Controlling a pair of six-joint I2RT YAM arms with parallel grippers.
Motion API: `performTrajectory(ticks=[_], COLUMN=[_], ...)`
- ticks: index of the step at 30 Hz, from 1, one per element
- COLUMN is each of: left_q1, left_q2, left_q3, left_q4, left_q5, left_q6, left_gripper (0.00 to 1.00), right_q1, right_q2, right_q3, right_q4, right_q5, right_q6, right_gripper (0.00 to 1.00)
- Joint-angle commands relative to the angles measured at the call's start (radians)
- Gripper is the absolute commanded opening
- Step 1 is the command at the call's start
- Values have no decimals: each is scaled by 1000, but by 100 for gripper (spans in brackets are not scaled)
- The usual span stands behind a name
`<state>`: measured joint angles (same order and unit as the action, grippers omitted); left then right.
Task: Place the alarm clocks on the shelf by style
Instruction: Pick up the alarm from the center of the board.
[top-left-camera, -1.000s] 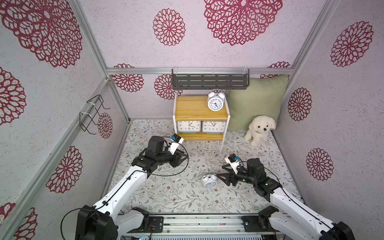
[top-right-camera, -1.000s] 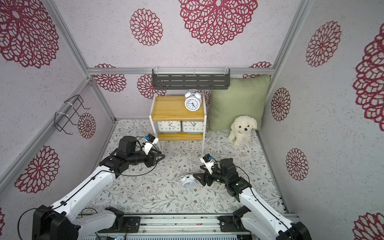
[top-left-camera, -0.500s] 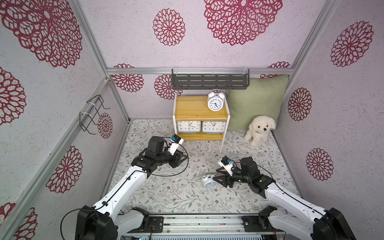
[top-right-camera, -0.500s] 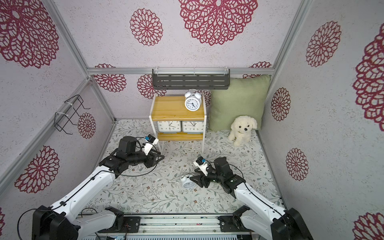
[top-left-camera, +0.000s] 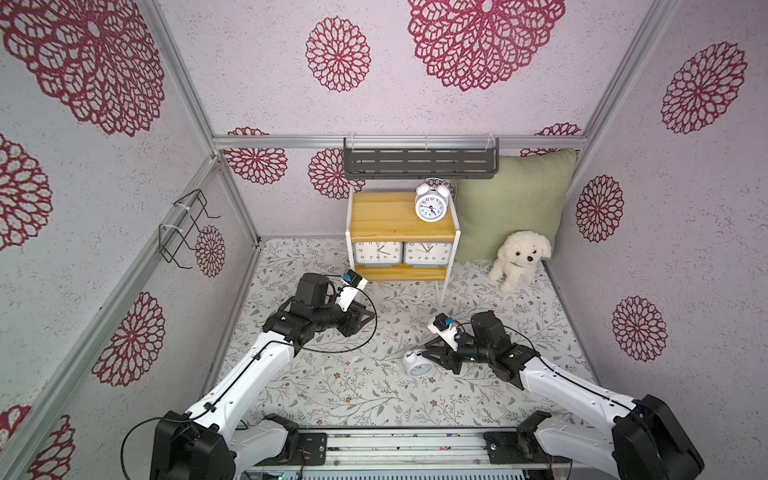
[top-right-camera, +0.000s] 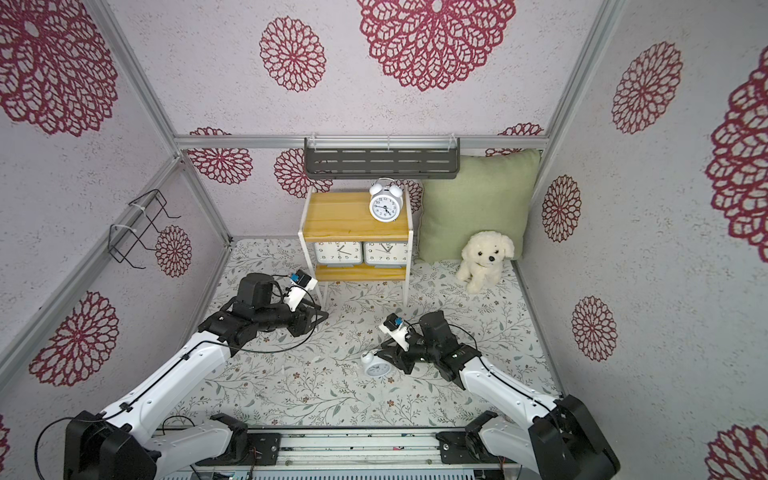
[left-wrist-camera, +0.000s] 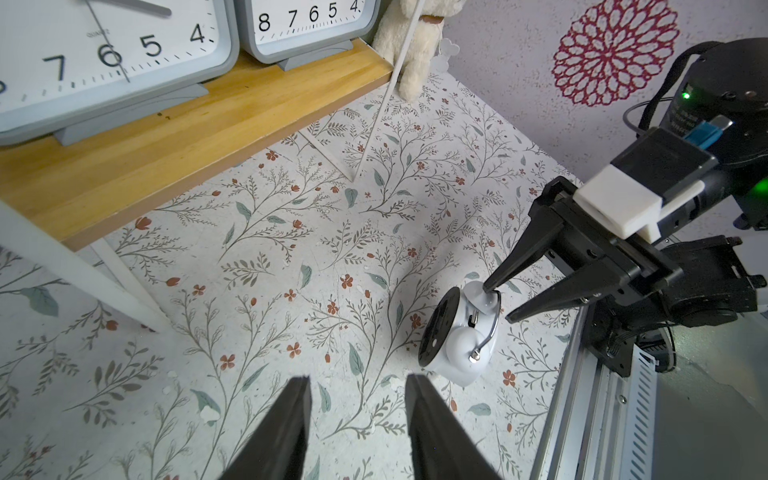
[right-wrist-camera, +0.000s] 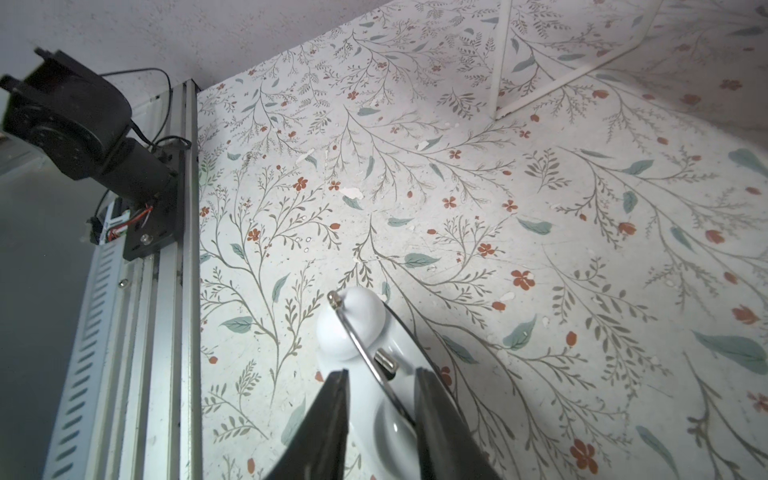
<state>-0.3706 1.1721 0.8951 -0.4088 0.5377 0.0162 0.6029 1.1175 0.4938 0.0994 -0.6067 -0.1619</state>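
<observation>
Floor: floral mat (top-left-camera: 332, 386).
Shelf (top-left-camera: 390, 216): grey clocks (top-left-camera: 377, 253) (top-left-camera: 428, 253) lower tier; bell clock (top-left-camera: 431, 205) top, right.
R gripper (left-wrist-camera: 496, 303): astride floor clock (top-left-camera: 417, 365) bell; clamped? can't tell.
L gripper (left-wrist-camera: 357, 382): jaws apart, empty.

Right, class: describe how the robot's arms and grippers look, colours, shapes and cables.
The left arm and right arm have white link shells, bulky black joints and black bases, with a thin black cable looping outside. The left gripper and right gripper each have two tapering black fingers and a white camera block with a blue plug.
</observation>
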Motion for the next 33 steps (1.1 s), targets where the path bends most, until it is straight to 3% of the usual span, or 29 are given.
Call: performTrajectory(ticks=[1,11,17,21,28,33], left_q1=[-5,-6,-6,-5,-6,-5], left_q2=[-9,-8,-10,-21,-36,10], left_q3=[24,27,25,0,-100,-72], left_q4=[-7,-8,8,74,325,326], left_q5=[-2,5,32,67,141,313], left_q6=[16,16,12,7,22,152], left_gripper=[45,45,46,49,78,82], right_q1=[11,19,18,16,-61,-142], right_q2=[-1,15,-13,-66,-119,-99], right_q3=[32,40,54,67,139,251], right_q4=[6,-9,-9,8,4,-63], right_q5=[-22,-10,5,9,-99,-240], right_q6=[-18,-39,-48,-46,-35,-74], right_gripper=[29,15,1,0,0,0])
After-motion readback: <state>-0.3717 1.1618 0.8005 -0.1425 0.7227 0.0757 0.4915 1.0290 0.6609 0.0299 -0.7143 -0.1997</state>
